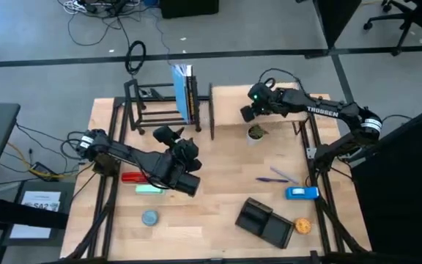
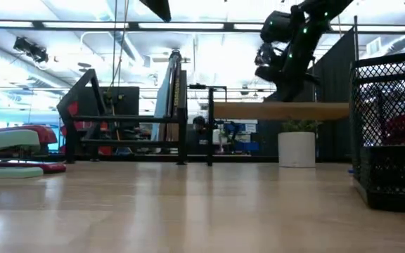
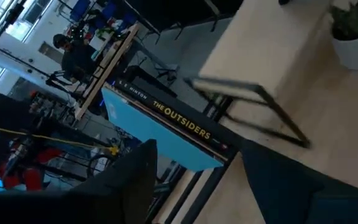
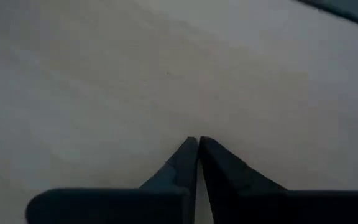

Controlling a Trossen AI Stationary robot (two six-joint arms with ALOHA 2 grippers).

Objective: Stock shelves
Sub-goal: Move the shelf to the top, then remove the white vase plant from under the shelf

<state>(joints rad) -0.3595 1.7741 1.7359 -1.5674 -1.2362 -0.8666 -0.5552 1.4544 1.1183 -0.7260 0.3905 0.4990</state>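
While L gripper [image 1: 168, 134] gapes empty near rack [image 1: 149, 110], R gripper [image 4: 197, 146] pinched closed above wood shelf [image 1: 269, 106].

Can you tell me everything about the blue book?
The blue book stands upright on its edge in the black metal-tube rack, at its right end, beside the wood-board shelf. The left wrist view shows a bright blue cover and a dark spine reading THE OUTSIDERS in yellow. Nothing grips it.

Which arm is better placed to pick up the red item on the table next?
Left, probably. The left claw hangs open near the black rack, on the red item's side. The right claw is shut, over the wood shelf, farther from that item.
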